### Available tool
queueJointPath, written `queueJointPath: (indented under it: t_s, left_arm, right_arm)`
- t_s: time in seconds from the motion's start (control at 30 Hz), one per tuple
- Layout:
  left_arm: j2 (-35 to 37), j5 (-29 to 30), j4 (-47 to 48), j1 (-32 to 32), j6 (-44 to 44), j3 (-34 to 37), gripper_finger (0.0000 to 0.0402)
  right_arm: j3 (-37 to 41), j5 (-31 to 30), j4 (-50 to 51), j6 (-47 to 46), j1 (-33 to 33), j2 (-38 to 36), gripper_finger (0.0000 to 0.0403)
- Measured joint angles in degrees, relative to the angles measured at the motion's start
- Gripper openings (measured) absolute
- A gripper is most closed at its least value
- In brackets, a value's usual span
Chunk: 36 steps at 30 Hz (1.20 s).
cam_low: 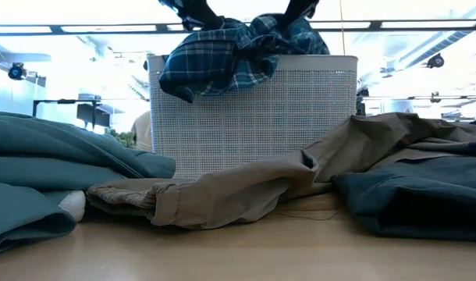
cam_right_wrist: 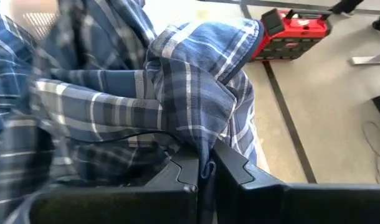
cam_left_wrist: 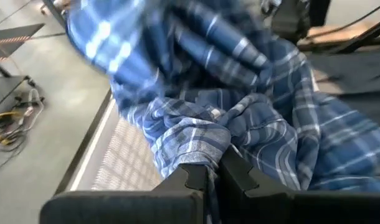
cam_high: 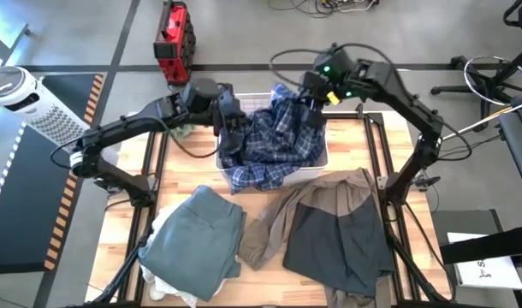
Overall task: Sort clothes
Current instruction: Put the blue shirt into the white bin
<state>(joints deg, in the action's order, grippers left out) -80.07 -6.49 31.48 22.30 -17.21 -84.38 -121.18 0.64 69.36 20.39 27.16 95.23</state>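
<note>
Both arms reach in, wrists close together at the table's far middle.
Left gripper (cam_high: 231,128) fingers pinched together, cloth caught between them; arm stretched from the left edge. Right gripper (cam_high: 315,107) likewise clamped on cloth, elbow bent, forearm angled in from the right.

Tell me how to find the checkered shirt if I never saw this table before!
Look at the white plastic bin at the far middle of the table. The plaid shirt is bunched over it, pinched by the left pincer and right pincer. It's the only blue-and-white checked one; the grey-green piece and the tan and dark grey piece are plain.
</note>
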Motion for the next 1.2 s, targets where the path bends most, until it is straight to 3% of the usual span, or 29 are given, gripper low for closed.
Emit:
queueJointPath:
  t_s: [0.37,0.57,0.7,0.97,1.1,1.2]
  left_arm:
    - [11.0,-0.3,-6.5,-0.4,6.9,13.4,0.0002]
    - [12.2,-0.2,-6.9,-0.7,8.7,15.5,0.0048]
    - [11.8,-0.2,-6.8,-1.2,8.8,14.5,0.0106]
    - [11.8,-0.1,-6.5,-2.1,8.8,10.5,0.022]
    - [11.9,-0.1,-6.0,-2.4,8.8,9.0,0.0248]
    - [11.8,-0.1,-3.6,-2.4,8.7,9.1,0.0252]
  right_arm:
    - [19.8,3.9,-14.3,-1.5,-2.7,-1.2,0.0002]
    - [23.8,4.3,-18.6,-3.5,-2.7,-1.8,0.0014]
    - [22.4,4.3,-18.8,-4.4,-2.7,-1.9,0.0057]
    - [14.7,4.4,-17.2,-4.8,-3.3,-2.2,0.0186]
    - [11.4,4.4,-14.7,-4.4,-3.7,-2.3,0.0238]
    - [10.7,4.4,-13.0,-4.4,-4.3,-2.3,0.0252]
